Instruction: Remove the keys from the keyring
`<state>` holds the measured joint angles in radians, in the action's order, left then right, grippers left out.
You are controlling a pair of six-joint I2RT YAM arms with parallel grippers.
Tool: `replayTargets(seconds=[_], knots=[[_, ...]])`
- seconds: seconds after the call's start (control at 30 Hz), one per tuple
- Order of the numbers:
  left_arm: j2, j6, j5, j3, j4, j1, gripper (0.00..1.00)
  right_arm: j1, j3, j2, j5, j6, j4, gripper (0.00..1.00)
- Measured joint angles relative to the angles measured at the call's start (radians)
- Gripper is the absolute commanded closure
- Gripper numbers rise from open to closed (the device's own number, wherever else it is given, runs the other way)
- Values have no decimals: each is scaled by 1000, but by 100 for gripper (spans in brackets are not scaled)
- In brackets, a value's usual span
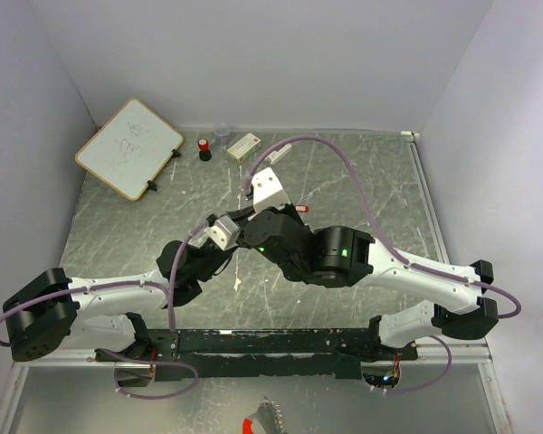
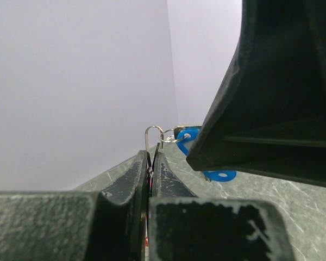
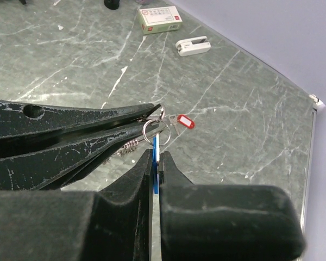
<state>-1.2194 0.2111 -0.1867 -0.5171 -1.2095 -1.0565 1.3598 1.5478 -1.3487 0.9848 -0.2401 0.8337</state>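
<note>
My left claw is pinched shut on the thin wire keyring, above the counter. The blue key, linked to the keyring, is clamped in my right claw. The red key lies on the counter just beyond.

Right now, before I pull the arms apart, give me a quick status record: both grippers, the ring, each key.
left gripper: shut on the keyring
right gripper: shut on the blue key, gripping it edge-on
keyring: held above the table, at the tips of the left fingers
blue key: appears linked to the keyring by a small loop
red key: off the ring, lying on the table just beyond both grippers
left to do: free the blue key
</note>
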Motion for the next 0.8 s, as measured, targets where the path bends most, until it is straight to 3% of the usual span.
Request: replayTargets(seconds=[0.8], knots=[[86, 29, -54, 10, -36, 2, 93, 3, -108, 12, -24, -39, -30, 100]])
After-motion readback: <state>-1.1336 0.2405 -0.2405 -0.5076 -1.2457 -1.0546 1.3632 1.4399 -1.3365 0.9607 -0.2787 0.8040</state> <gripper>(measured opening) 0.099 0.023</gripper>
